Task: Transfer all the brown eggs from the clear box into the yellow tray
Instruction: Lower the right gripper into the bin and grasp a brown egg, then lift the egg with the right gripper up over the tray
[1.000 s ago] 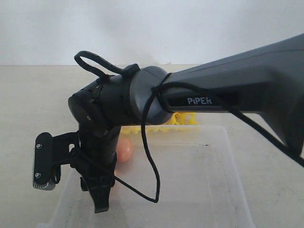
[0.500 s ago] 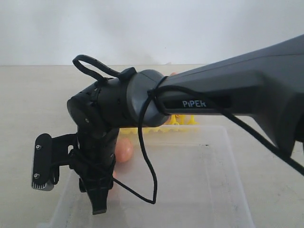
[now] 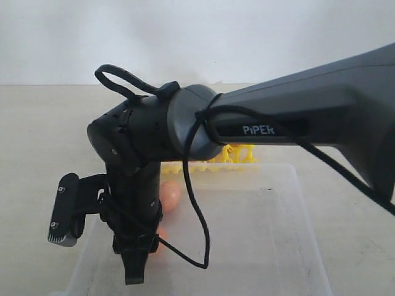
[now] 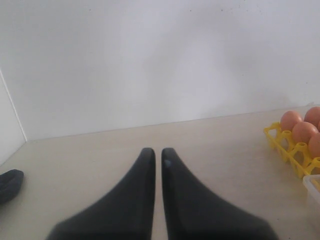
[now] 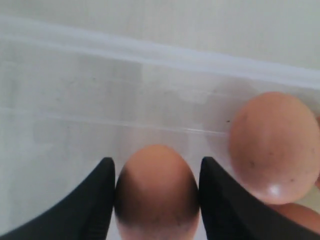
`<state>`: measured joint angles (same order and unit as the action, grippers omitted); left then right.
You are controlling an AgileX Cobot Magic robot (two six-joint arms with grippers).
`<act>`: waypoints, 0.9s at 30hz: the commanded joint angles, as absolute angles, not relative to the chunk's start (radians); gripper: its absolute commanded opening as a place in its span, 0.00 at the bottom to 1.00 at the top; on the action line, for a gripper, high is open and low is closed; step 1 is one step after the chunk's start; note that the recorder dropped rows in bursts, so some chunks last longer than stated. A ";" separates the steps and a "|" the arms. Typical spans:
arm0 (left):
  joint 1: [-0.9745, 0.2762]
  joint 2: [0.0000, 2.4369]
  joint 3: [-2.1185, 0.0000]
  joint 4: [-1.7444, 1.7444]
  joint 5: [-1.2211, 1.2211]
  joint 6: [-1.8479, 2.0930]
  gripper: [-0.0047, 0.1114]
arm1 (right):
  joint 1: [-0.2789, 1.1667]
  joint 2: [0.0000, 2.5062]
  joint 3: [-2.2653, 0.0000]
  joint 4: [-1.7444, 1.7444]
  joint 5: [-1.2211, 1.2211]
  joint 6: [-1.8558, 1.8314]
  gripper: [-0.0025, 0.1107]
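Right end effector [image 5: 156, 161] is clamped on one brown egg [image 5: 156, 195], low in the clear box [image 3: 290, 203], lower left of the exterior frame. Neighbour egg [image 5: 272, 145] sits just beside. Left end effector [image 4: 156, 152] is pinched together, empty. Advice: lift straight up, keep the squeeze light, clear the neighbour, then cross to the yellow tray [image 3: 237, 154] at frame centre.

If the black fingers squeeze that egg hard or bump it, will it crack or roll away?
The egg looks like a real speckled one, so a hard squeeze from the right gripper would probably crack it. It is smooth and round, so it would likely slip or roll across the clear box's flat floor.
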<state>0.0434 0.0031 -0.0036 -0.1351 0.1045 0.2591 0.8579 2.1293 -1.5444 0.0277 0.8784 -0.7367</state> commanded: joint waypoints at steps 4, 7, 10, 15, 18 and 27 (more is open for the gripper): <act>0.037 0.000 0.000 -0.138 0.102 0.262 0.08 | 0.857 2.045 -1.535 0.208 0.804 -0.702 0.02; 0.037 0.000 0.000 -0.138 0.102 0.262 0.08 | 0.857 2.041 -1.535 0.228 0.744 -0.667 0.02; 0.037 0.000 0.000 -0.138 0.102 0.262 0.08 | 0.857 2.041 -1.535 0.228 0.705 -0.618 0.02; 0.037 0.000 0.000 -0.138 0.102 0.262 0.08 | 0.844 2.032 -1.535 0.233 0.644 -0.497 0.02; 0.037 0.000 0.000 -0.138 0.102 0.262 0.08 | 0.816 2.011 -1.535 0.258 0.605 -0.435 0.02; 0.037 0.000 0.000 -0.138 0.102 0.262 0.08 | 0.701 1.911 -1.535 0.467 0.422 -0.409 0.02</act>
<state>0.0434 0.0031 -0.0036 -0.1351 0.1045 0.2591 0.7253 1.9597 -1.5339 0.4068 0.5162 -0.4128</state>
